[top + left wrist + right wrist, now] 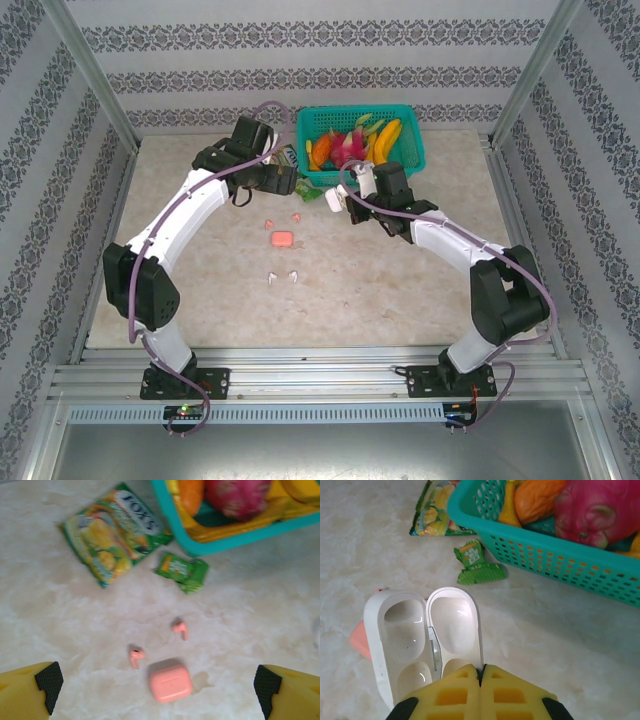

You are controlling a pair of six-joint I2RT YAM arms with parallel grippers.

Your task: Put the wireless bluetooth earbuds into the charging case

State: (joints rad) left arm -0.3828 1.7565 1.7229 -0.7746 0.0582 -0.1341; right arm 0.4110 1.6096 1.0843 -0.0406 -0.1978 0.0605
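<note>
Earbuds lie loose on the table (420, 280). The near pink bud (136, 656) sits just beside the pink case (170, 682) and the far pink bud (180, 629) a little beyond it. The white buds (271, 278) lie side by side, closer to the arm bases and well apart from the white case (425, 630).

We judge each bud very light, hard, glossy and rounded, so liable to slip or flick out of a pinch. The best hold looks to be across the stem, with the head left free to drop into a well. With the buds flat on the table, the fingers must come right down to the surface.

The right gripper (480, 672) is clamped on the rim of the white case, which stands hinged open with both halves empty. The left gripper (280, 182) hangs over the pink set, jaws spread wide and nothing in them.

The pink case crowds the near pink bud and may be nudged. The small packet (182, 571), big packet (115, 530) and basket (545, 555) lie beyond, and we judge them clear of the work.
</note>
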